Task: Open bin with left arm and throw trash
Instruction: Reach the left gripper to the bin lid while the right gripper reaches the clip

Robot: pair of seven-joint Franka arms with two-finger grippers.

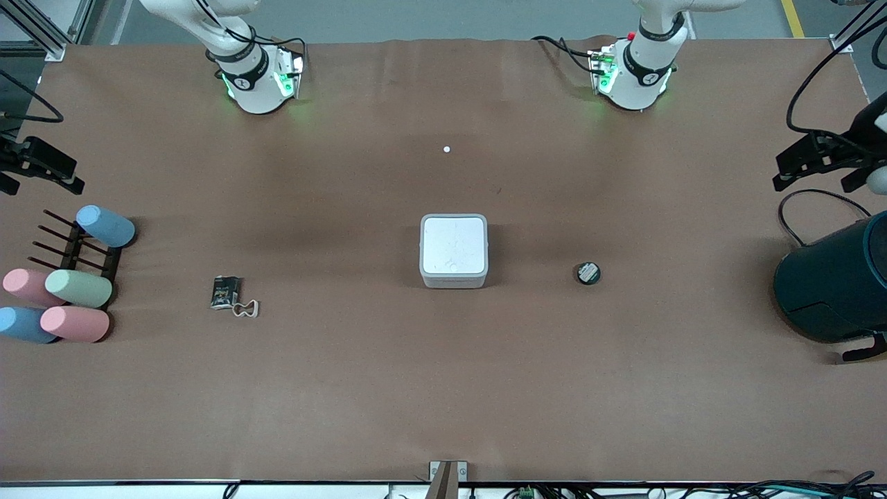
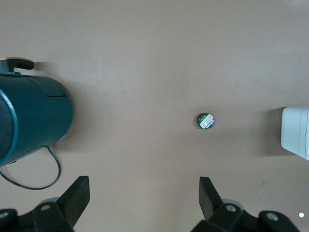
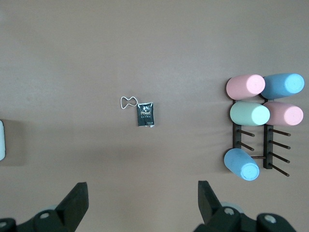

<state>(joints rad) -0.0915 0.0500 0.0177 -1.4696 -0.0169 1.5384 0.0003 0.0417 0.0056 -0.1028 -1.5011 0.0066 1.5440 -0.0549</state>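
The bin (image 1: 454,251) stands mid-table with its flat white lid shut; its edge shows in the left wrist view (image 2: 295,131). A black disc with a green label (image 1: 587,273) lies beside the bin toward the left arm's end, also in the left wrist view (image 2: 205,121). A dark snack wrapper (image 1: 226,292) and a curled beige scrap (image 1: 246,309) lie together toward the right arm's end, also in the right wrist view: scrap, wrapper. My left gripper (image 1: 777,173) (image 2: 145,186) is open and empty, high over the left arm's end. My right gripper (image 1: 76,177) (image 3: 142,188) is open and empty, high over the right arm's end.
A big dark teal container (image 1: 831,284) (image 2: 29,116) with a cable lies at the left arm's end. Several pastel cylinders on a dark rack (image 1: 69,284) (image 3: 260,111) sit at the right arm's end. A tiny white dot (image 1: 446,149) lies between the bases.
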